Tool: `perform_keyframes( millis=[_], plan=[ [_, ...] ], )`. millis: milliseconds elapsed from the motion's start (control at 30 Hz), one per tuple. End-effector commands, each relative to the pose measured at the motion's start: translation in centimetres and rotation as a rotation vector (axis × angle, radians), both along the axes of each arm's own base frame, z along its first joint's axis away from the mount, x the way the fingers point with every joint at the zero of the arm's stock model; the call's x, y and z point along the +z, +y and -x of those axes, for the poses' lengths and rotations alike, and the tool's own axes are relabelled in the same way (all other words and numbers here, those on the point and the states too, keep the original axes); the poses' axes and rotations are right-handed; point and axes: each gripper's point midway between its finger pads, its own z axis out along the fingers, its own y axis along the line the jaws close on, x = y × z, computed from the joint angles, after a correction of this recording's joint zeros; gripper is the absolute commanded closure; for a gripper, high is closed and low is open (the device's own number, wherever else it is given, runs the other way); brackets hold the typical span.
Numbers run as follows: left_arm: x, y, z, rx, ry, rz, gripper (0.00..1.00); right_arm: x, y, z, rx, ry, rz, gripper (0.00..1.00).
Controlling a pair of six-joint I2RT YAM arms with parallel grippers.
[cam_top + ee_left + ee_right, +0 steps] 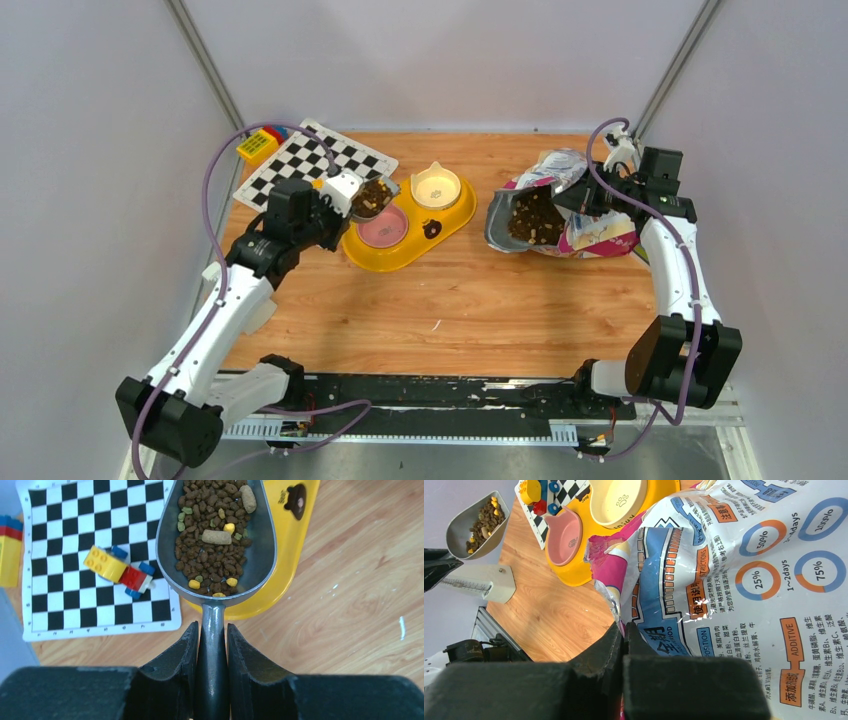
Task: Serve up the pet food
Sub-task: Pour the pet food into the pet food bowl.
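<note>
My left gripper (212,630) is shut on the handle of the grey scoop (215,555). The scoop holds pet food (210,545), dark brown kibble with a few yellow and green bits. It hovers over the left end of the yellow double-bowl feeder (405,250), by the pink bowl (383,230). My right gripper (624,627) is shut on the edge of the blue-and-pink food bag (734,595). The bag (560,215) lies open on the right, with more kibble (533,220) showing in its mouth. The scoop (476,525) also shows in the right wrist view.
A checkerboard mat (315,165) lies at the back left with toy bricks (117,570) on it and a yellow brick block (257,143) beside it. The feeder's cream bowl (436,186) sits at its far end. Walls close in left and right.
</note>
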Motion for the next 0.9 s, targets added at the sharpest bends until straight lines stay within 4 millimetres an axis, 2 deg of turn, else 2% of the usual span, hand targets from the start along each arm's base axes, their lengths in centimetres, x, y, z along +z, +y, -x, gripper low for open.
perform_keyframes(
  millis=[0, 167, 567, 767, 867],
  plan=[
    [1.0, 1.5, 0.1, 0.007, -0.079, -0.011, 1.0, 3.9, 0.0, -0.8, 0.015, -0.155, 0.004, 1.0],
    [-1.7, 2.4, 1.4, -0.008, -0.024, -0.078, 1.0, 3.8, 0.1, -0.6, 0.018, -0.153, 0.001, 1.0],
    [-5.3, 3.4, 2.5, -0.013, 0.111, -0.169, 1.0, 3.7, 0.2, -0.4, 0.025, -0.155, 0.001, 1.0],
    [-6.2, 3.8, 2.1, -0.006, 0.179, -0.214, 1.0, 3.8, 0.3, -0.2, 0.032, -0.16, -0.001, 1.0],
    [-6.0, 3.9, 1.7, 0.003, 0.2, -0.23, 1.0, 3.7, 0.3, -0.2, 0.034, -0.159, -0.002, 1.0]
  ],
)
